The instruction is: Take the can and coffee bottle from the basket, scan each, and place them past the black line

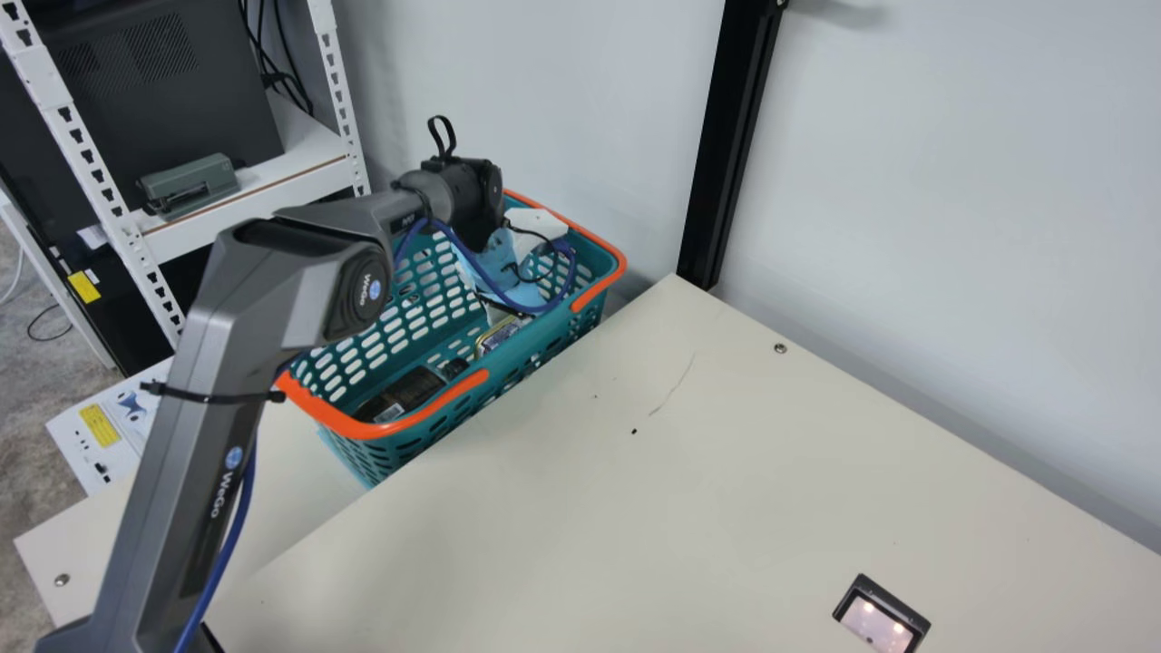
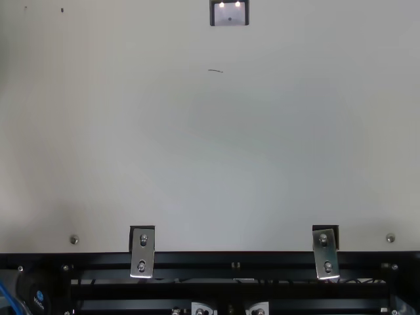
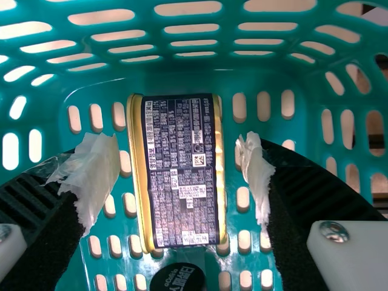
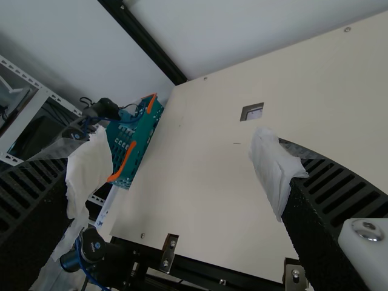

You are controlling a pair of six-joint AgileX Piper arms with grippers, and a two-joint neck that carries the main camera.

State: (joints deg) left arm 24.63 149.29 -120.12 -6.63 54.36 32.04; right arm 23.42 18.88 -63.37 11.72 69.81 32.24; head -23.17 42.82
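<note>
Left tool (image 1: 510, 311) gapes inside the basket (image 1: 337, 421) holding can (image 3: 182, 170) and bottle (image 1: 410, 390).

Bright light, soft shadows, glare spots on scanner (image 1: 878, 620)

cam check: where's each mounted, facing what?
Main: on neck, down at basket, table, scanner; left arm shows.
Top: fixed above table, steeply down; bit of left arm, lower left.
Left wrist: on left arm, into basket at can; left gripper.
Right wrist: on right arm, across table; right gripper, left arm.
Main and top share scanner.
</note>
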